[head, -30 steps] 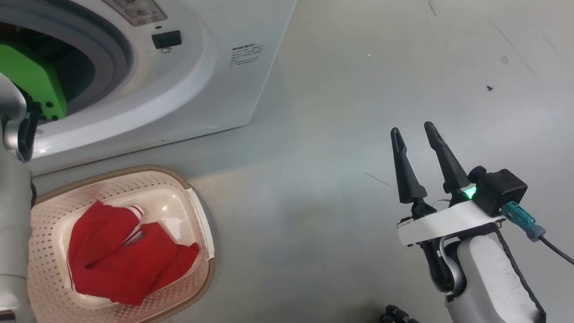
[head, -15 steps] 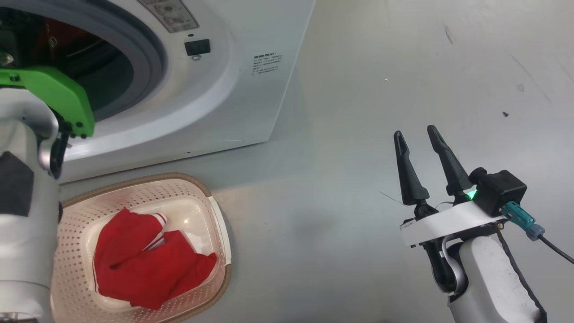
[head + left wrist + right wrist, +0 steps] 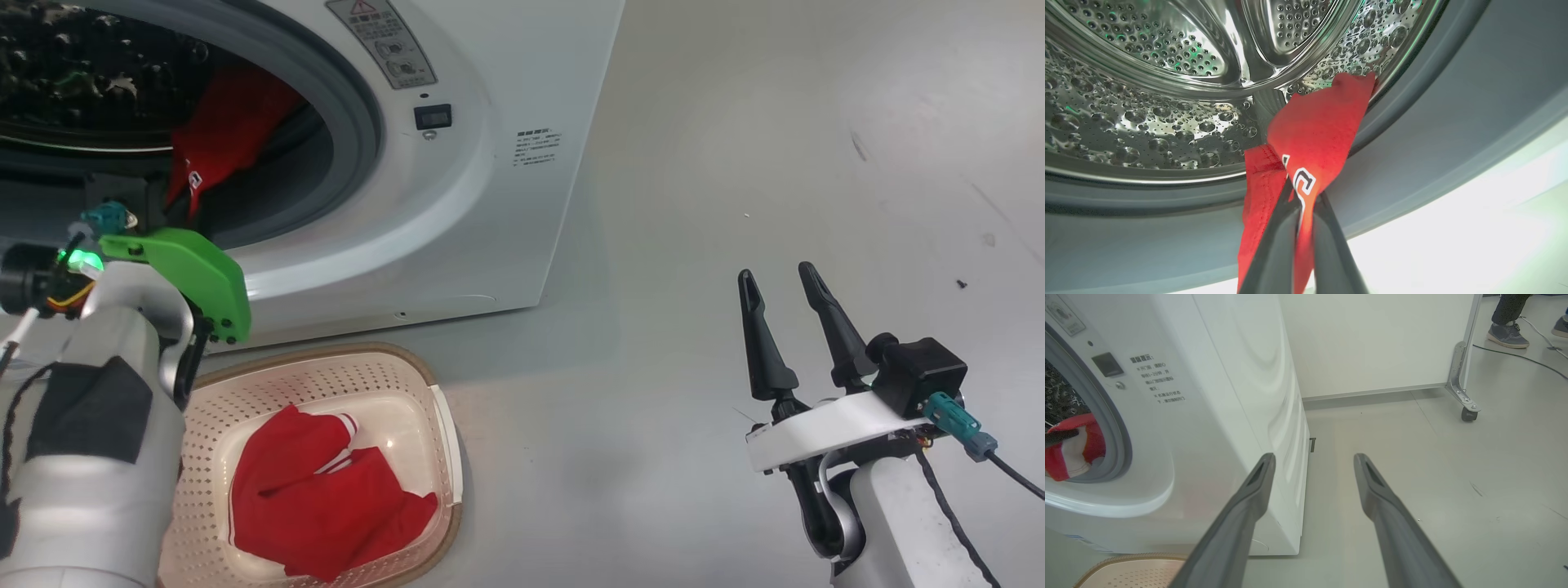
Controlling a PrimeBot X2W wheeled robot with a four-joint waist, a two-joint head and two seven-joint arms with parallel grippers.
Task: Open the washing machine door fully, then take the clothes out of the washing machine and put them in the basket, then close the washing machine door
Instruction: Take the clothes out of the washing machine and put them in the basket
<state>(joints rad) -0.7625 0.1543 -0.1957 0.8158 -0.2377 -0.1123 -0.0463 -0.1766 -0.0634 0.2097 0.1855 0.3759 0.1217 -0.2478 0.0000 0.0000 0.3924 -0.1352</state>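
Two bright red fabric pieces stand out in the head view. A crumpled red garment [image 3: 326,506] with white striped trim lies in the small cream plastic basket [image 3: 408,380], a rounded rectangle with perforated walls and a brown woven-look rim, at seven o'clock. A second red garment [image 3: 224,135] hangs at the mouth of the big white box-shaped washing machine [image 3: 506,82] at eleven o'clock, inside its thick grey rubber ring [image 3: 363,122]. The basket sits just before the machine's foot. A glossy green plastic bracket [image 3: 200,273] on the pale left arm stands at nine o'clock. At four o'clock the right gripper [image 3: 774,271] hangs over the smooth pale grey floor [image 3: 735,122], which is scuffed with dark marks; its two long matte dark fingers are spread apart with nothing between them.

From the left wrist, the left gripper [image 3: 1304,195] has its jaws pressed together on the second red garment, pinching it at a fold by a white letter. The cloth stretches toward one o'clock, onto the lip of the shiny steel drum [image 3: 1167,81], dimpled and full of small holes.

From the right wrist, the machine's flat white side fills ten o'clock. A white panel on a metal leg with a small caster [image 3: 1468,414] stands at one o'clock; beyond it are a person's grey shoe [image 3: 1506,335] and a thin dark cable [image 3: 1527,359] on the floor.
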